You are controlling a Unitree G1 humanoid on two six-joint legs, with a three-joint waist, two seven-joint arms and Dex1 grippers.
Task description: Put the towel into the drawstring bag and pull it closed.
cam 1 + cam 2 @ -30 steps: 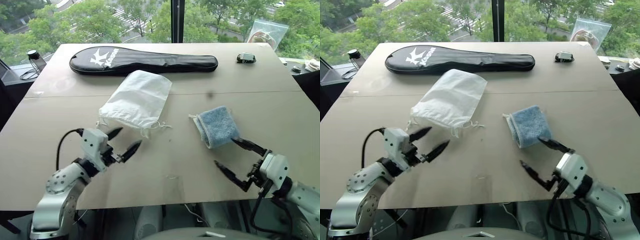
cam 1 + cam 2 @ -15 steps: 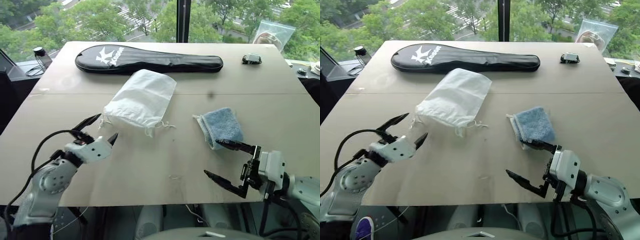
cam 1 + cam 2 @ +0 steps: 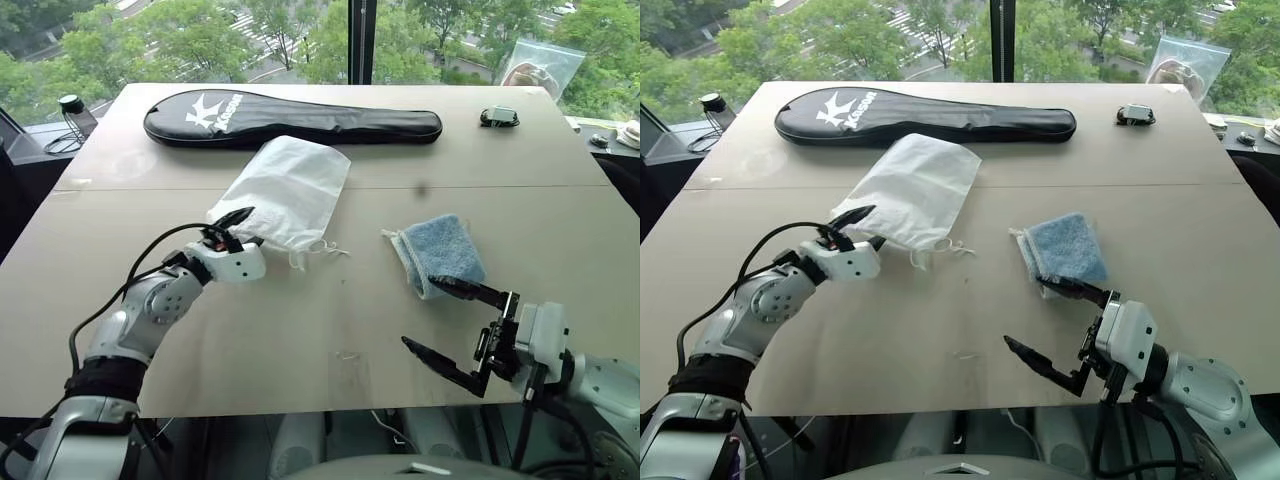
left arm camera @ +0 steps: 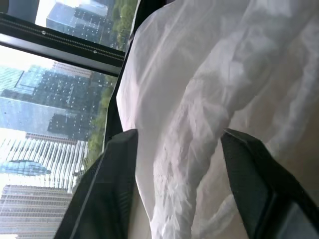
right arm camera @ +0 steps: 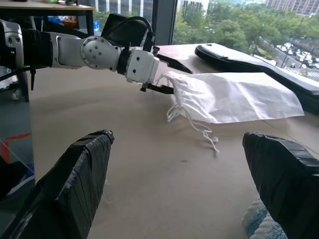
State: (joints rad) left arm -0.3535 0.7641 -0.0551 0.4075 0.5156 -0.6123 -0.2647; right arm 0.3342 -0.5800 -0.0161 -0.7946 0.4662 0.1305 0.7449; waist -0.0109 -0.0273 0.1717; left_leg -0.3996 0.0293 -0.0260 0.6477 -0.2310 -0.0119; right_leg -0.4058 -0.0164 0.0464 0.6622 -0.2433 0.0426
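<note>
1. Now the left gripper (image 3: 243, 226) sits at the near corner of the white, thin, translucent drawstring bag (image 3: 283, 190) — its two black fingers (image 4: 112, 184) stand on either side of a gathered fold of the fabric at the mouth, with the fold between them; whether they press it firmly I cannot tell.
2. Beyond the left gripper the bag lies flat on the beige tabletop (image 3: 330, 310), its thin white cords (image 3: 325, 250) trailing loose just beside the mouth.
3. On the other side, the right gripper (image 3: 452, 322) is spread wide and holds nothing — one black finger reaches to the near edge of the small light-blue fluffy towel (image 3: 440, 252), the other hangs nearer the table's front edge.
4. That folded towel lies just ahead of the right gripper, well apart from the bag.
5. Past the bag, a long black racket cover (image 3: 290, 115) with white lettering lies across the far side of the table.
</note>
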